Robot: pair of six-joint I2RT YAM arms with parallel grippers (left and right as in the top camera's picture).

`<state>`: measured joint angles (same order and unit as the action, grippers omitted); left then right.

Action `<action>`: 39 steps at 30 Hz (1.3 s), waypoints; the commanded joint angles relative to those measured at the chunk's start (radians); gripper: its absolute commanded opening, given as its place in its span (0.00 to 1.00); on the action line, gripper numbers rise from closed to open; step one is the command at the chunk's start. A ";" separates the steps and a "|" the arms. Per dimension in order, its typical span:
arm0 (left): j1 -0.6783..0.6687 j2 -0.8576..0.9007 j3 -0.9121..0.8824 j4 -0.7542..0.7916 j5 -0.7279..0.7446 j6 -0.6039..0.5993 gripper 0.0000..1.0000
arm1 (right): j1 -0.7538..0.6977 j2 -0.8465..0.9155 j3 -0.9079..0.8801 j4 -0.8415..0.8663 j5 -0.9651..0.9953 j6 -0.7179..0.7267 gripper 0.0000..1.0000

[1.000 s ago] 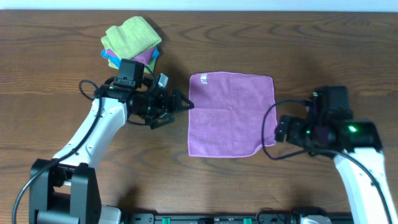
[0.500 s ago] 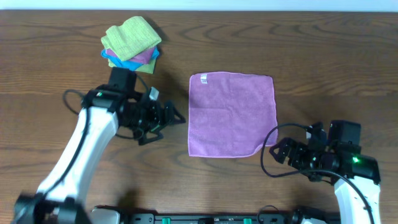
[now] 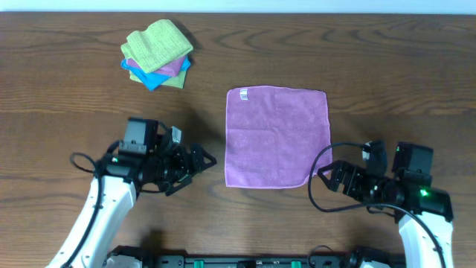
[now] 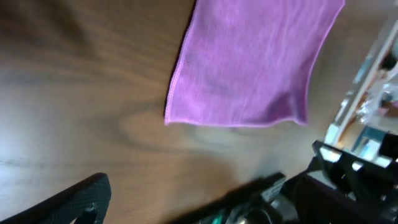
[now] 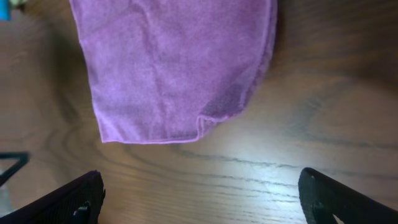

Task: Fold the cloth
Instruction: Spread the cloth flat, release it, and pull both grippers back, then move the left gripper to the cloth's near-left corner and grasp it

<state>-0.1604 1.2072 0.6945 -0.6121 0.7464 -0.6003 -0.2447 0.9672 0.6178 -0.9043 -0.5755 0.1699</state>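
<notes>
While the purple cloth (image 3: 277,138) lies spread flat in the middle of the table (image 3: 387,67), you've got both arms low at its near edge, one on each side. Your left fingers (image 3: 202,157) hover just off the near-left corner and your right fingers (image 3: 327,176) just beside the near-right one, neither touching fabric. To me that reads as the set-up for a two-corner pinch: take both near corners and carry them over to the far edge, where the white label (image 3: 242,94) sits.

Both pairs are spread wide and hold nothing. The right wrist view shows it plainly, with a dark tip at each bottom corner of the frame and bare wood between. The left wrist view gives you both tips, but the right one is against dark hardware, so lean on the overhead, where that pair looks splayed.

Here's what the overhead won't give you. The right wrist view catches the near-right corner (image 5: 208,121) curled over on itself, a small raised lip. That is probably your easiest bite, though it may carry a doubled corner into the fold. The left wrist view shows the near edge lying flat on the wood, so that side likely needs a scrape underneath. Only the overhead shows the whole stack of folded cloths (image 3: 158,53), well apart at far left.
</notes>
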 commanded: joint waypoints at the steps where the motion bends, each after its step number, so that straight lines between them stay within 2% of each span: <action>1: 0.003 -0.011 -0.081 0.126 0.033 -0.118 0.95 | -0.042 -0.006 -0.055 0.026 -0.113 -0.029 0.99; 6: 0.003 0.009 -0.212 0.382 0.032 -0.246 0.95 | -0.114 -0.005 -0.117 0.071 -0.204 -0.029 0.99; 11: 0.003 0.053 -0.316 0.584 0.032 -0.354 0.95 | -0.143 -0.005 -0.118 0.084 -0.215 -0.005 0.99; 18: -0.002 0.160 -0.328 0.703 0.032 -0.388 0.96 | -0.143 -0.005 -0.118 0.126 -0.215 0.048 0.99; 29: -0.125 0.377 -0.327 0.993 0.032 -0.525 0.96 | -0.143 -0.005 -0.118 0.137 -0.217 0.089 0.98; 39: -0.164 0.472 -0.324 1.082 0.021 -0.554 0.98 | -0.143 -0.005 -0.118 0.139 -0.245 0.107 0.98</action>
<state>-0.3027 1.6115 0.3992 0.4988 0.8581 -1.1503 -0.3817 0.9665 0.5018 -0.7670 -0.7898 0.2607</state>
